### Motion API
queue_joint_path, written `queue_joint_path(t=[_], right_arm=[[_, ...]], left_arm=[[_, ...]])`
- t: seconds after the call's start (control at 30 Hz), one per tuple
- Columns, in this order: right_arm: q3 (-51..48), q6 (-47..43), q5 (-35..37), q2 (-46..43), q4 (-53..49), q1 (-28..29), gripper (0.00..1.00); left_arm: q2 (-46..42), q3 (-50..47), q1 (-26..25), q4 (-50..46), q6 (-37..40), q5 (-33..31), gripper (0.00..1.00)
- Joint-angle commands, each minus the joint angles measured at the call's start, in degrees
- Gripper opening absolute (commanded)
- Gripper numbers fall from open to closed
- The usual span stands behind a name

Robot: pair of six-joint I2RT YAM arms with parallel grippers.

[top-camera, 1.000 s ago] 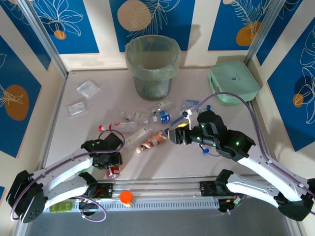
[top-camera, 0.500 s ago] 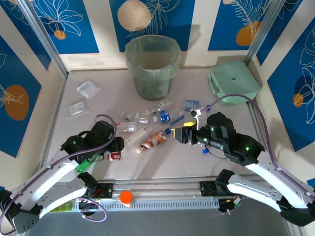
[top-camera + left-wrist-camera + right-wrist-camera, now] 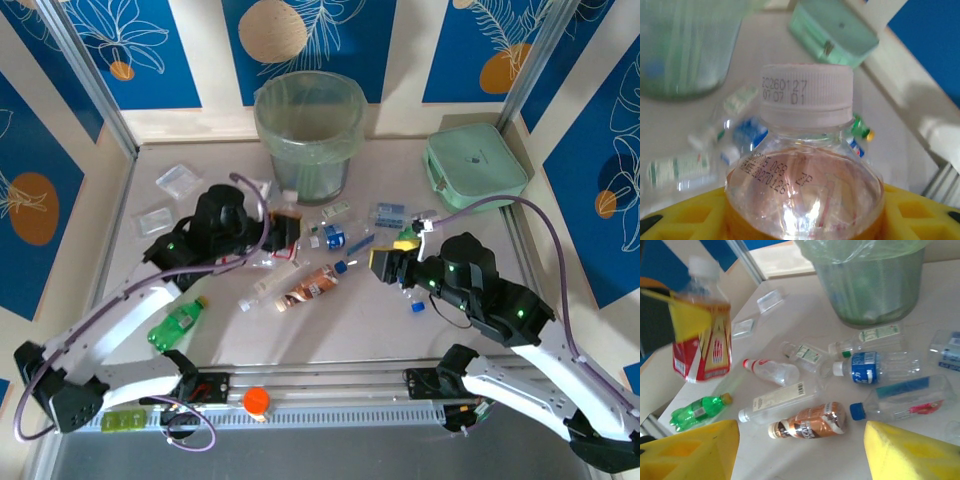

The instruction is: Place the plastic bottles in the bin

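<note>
The left arm has swung from the near edge towards the far side. Its left claw [image 3: 275, 232] now carries the red-labelled bottle [image 3: 702, 347] above the tabletop [image 3: 330, 335]. The green bottle [image 3: 178, 322] lies in the open where the arm was before. The right claw [image 3: 800, 455] has shifted a little to the right.

One bottle is held and at least nine lie on the tabletop. Nearest is the green bottle, alone on the left. Behind it the brown bottle [image 3: 807, 425] and the barcode bottle [image 3: 777, 400] lie side by side, with the blue-capped bottle [image 3: 905, 400] to their right. Farther away are the blue-labelled bottle [image 3: 875, 365] and several small clear ones. I also count two clear trays [image 3: 178, 180], one bin [image 3: 308, 135] and one mint green box [image 3: 475, 165].

The held bottle is clear and upright, with a white cap that bears a printed code. Yellow pads [image 3: 685, 212] clamp it on both sides. It hangs just in front of the bin, not over the rim.

The left arm reaches far forward. The right arm is bent, and its claw stands wide with nothing between its pads.
</note>
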Motion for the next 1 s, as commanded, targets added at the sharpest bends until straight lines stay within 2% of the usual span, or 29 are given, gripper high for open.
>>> queue_joint_path(t=[0.0,0.13,0.3,0.37,0.5,0.67,0.77,0.97], right_arm=[[1.01,0.28,4.07,-1.48,-1.44,-0.75,0.67],[2.23,0.14,4.47,-1.97,-2.48,-1.61,0.67],[4.11,-0.32,4.74,-1.62,-3.37,-2.25,0.67],[5.30,-0.98,4.98,-1.31,-4.42,-2.45,0.67],[7.00,-1.20,5.53,-1.22,-6.17,-2.88,0.67],[8.10,-1.74,5.82,-0.82,-7.71,-3.06,0.67],[7.93,-2.09,6.29,-0.80,-8.00,-3.16,0.67],[7.27,-2.35,6.36,-0.34,-7.37,-3.59,0.67]], left_arm=[[3.69,6.52,1.12,11.37,4.29,-5.46,0.42],[10.29,15.60,2.62,17.85,9.94,-15.43,0.41],[20.59,26.73,6.98,24.07,11.65,-18.03,0.41],[24.81,30.82,8.45,27.11,11.83,-16.06,0.41],[31.48,36.94,9.91,29.30,10.67,-16.82,0.41],[40.81,46.13,11.33,27.29,8.76,-13.74,0.40],[46.43,53.04,11.69,23.74,11.11,-12.49,0.40],[57.58,67.36,12.51,14.51,11.14,-8.92,0.40]])
